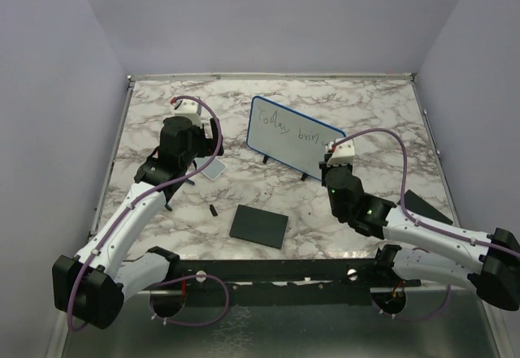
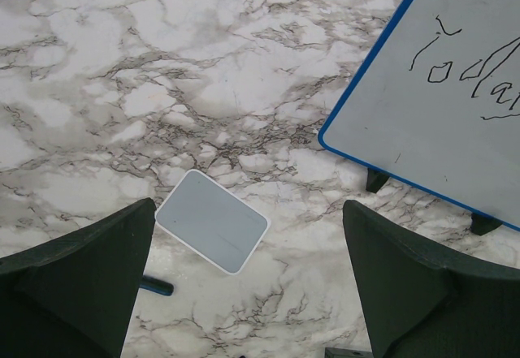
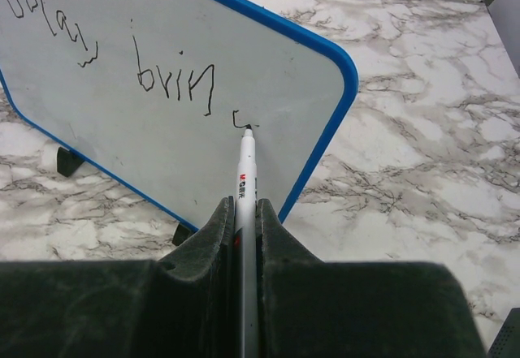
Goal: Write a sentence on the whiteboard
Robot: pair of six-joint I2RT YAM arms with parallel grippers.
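Note:
The whiteboard (image 1: 292, 137) stands tilted on two black feet at mid table; it also shows in the right wrist view (image 3: 162, 90) and the left wrist view (image 2: 439, 90). The sentence (image 3: 175, 78) reads "Today brin" plus a fresh curved stroke. My right gripper (image 3: 246, 208) is shut on a white marker (image 3: 246, 179), whose tip touches the board at that last stroke. In the top view the right gripper (image 1: 331, 159) sits at the board's right end. My left gripper (image 2: 248, 293) is open and empty above the table, left of the board, also in the top view (image 1: 188, 135).
A small pale grey-edged tile (image 2: 213, 220) lies between the left fingers, seen in the top view (image 1: 213, 170) too. A black square pad (image 1: 259, 226) lies near the front. A small dark cap (image 1: 213, 210) lies beside it. A dark flat piece (image 1: 424, 205) sits at the right.

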